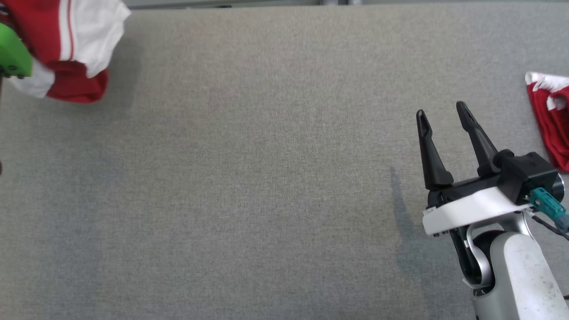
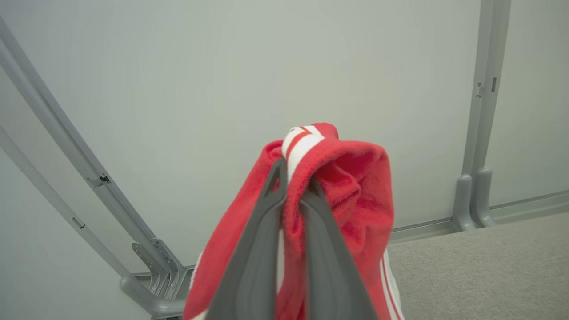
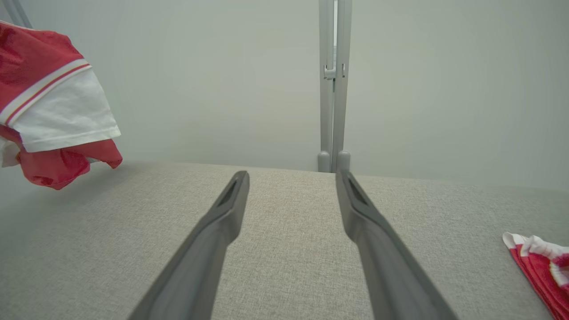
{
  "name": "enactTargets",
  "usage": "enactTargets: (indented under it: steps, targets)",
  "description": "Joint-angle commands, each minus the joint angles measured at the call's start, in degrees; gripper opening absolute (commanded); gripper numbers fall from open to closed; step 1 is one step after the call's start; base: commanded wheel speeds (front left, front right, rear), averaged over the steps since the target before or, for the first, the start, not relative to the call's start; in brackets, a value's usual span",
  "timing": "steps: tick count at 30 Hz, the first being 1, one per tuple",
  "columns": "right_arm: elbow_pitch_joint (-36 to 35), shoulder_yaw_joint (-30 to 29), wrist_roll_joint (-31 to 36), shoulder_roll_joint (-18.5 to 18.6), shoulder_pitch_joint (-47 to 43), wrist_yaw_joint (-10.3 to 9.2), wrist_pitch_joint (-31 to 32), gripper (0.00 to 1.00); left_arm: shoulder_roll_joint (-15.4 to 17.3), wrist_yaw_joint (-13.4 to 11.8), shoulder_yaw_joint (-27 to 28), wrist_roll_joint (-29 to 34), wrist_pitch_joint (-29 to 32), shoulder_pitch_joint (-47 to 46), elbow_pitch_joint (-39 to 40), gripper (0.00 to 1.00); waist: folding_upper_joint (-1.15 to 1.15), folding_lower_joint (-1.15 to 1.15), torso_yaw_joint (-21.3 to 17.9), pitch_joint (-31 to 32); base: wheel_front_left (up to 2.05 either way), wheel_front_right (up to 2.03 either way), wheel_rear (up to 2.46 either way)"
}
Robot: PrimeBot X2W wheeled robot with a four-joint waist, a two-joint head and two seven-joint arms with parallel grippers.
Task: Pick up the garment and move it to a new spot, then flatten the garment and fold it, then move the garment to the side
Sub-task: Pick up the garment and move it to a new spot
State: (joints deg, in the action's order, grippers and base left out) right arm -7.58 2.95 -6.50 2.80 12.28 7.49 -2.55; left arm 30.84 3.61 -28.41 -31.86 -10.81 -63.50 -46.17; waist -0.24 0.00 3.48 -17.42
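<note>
A red and white garment (image 1: pixel 71 44) hangs bunched above the grey table's far left corner, clear of the surface. In the left wrist view my left gripper (image 2: pixel 295 180) is shut on a fold of that garment (image 2: pixel 346 186), red cloth draped over both fingers. The same garment (image 3: pixel 49 115) dangles at the upper left of the right wrist view. My right gripper (image 1: pixel 442 113) hovers open over the table's right side, with nothing between its fingers (image 3: pixel 231 209).
A second red and white cloth (image 1: pixel 551 115) lies folded at the table's right edge, also seen as a cloth (image 3: pixel 540 266) in the right wrist view. A green part (image 1: pixel 13 55) of the left arm sits beside the hanging garment. Grey table (image 1: pixel 266 178) stretches between.
</note>
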Motion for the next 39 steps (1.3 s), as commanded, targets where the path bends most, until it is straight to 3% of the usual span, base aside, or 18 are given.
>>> enactTargets:
  steps: [1, 12, 19, 23, 29, 39]
  targets:
    - [0.65, -0.46, -0.67, 0.19, -1.57, 0.0, -0.67, 1.0, -0.58, 0.54, -0.79, 0.49, 0.42, -0.41, 2.31, 0.0, 0.24, 0.0, -0.02, 5.67, 0.0, 0.0, 0.0]
    - [2.37, -3.19, -2.07, 0.18, -6.78, 0.0, -1.75, 1.0, -4.73, 0.46, -5.54, -0.25, 4.19, 7.18, 17.94, 0.0, 0.24, 0.0, -1.25, 12.07, 0.0, 0.0, 0.0]
    - [2.02, -4.28, -2.27, 0.18, -8.88, 0.0, -1.55, 1.0, -8.26, -0.23, -10.28, -0.48, 6.02, 14.26, 28.62, 0.0, 0.24, 0.0, -4.03, 13.8, 0.0, 0.0, 0.0]
    - [1.62, -3.83, -2.35, 0.18, -9.11, 0.0, -1.24, 1.0, -10.17, -0.92, -12.4, -0.85, 6.31, 17.37, 30.93, 0.0, 0.24, 0.0, -6.29, 13.56, 0.0, 0.0, 0.0]
    - [1.35, -2.08, -2.89, 0.17, -8.01, 0.0, -1.04, 1.0, -13.75, -1.2, -14.39, -0.86, 4.4, 19.08, 25.04, 0.0, 0.24, 0.0, -10.17, 11.04, 0.0, 0.0, 0.0]
    - [2.69, 0.8, -3.53, 0.16, -4.21, 0.0, -2.42, 1.0, -19.08, 0.0, -13.29, -1.24, -1.85, 12.08, 1.36, 0.0, 0.24, 0.0, -16.27, 4.41, 0.0, 0.0, 0.0]
